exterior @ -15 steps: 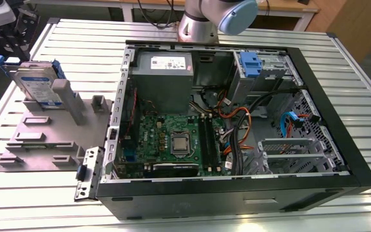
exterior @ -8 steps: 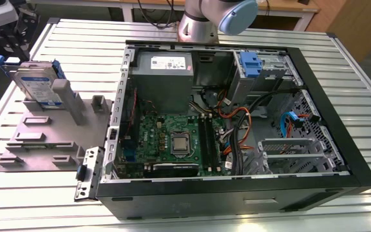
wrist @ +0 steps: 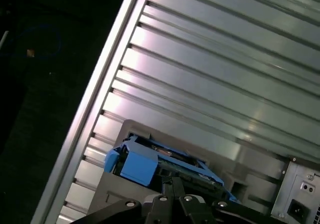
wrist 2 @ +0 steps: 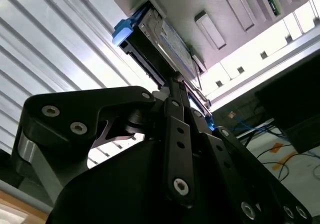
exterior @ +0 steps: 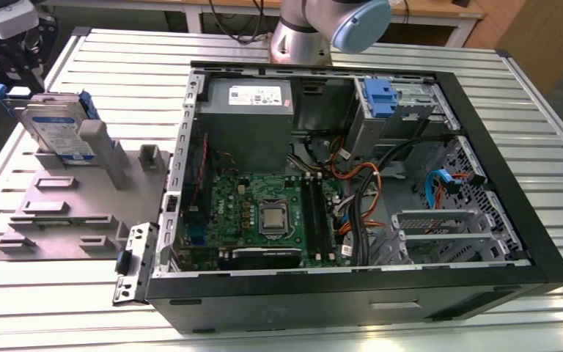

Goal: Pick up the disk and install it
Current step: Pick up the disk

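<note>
Table slats (exterior: pixel 516 103) of bare metal carry the grey fixture (exterior: pixel 56 198) propping the disk (exterior: pixel 56 125); gripper (wrist 2: pixel 175 78) closed empty near it.

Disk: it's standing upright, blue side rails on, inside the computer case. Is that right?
Not quite. The disk is standing upright with its blue side rails on, but outside the computer case. It stands on the grey fixture beside the case, at the exterior view's left. The exterior view shows this.

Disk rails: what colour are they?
The rails on the disk are blue, clearest in the first wrist view.
</note>
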`<state>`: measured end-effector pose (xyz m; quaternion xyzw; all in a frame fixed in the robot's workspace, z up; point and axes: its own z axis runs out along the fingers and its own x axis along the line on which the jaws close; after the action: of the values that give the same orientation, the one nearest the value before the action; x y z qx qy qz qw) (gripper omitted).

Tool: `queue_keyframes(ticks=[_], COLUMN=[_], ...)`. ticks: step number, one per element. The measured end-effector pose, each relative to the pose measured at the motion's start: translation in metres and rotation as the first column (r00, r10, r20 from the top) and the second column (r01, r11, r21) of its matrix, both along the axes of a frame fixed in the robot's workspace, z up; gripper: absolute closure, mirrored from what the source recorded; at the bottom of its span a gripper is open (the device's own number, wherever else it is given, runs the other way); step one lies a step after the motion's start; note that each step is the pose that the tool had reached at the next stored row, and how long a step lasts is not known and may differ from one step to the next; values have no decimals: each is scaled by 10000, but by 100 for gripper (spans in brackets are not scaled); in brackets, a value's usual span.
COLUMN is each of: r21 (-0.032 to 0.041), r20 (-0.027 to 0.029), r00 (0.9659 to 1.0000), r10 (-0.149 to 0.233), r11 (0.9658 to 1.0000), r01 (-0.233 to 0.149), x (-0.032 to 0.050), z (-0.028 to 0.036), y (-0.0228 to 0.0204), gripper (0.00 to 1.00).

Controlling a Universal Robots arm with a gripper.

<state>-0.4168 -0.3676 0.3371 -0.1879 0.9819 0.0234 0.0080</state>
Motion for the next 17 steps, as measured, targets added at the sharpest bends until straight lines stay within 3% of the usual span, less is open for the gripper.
queue_keyframes(ticks=[5,9,12,17], r21=[0,0,0,0], r20=[0,0,0,0], r00=[9959,9867,9765,9528], r10=[904,1628,2157,3036], r11=[9959,9867,9765,9528], r01=[-904,-1628,-2157,-3036], x=[0,0,0,0], z=[-3,-5,-7,-9], y=[0,0,0,0], gripper=[89,89,89,89])
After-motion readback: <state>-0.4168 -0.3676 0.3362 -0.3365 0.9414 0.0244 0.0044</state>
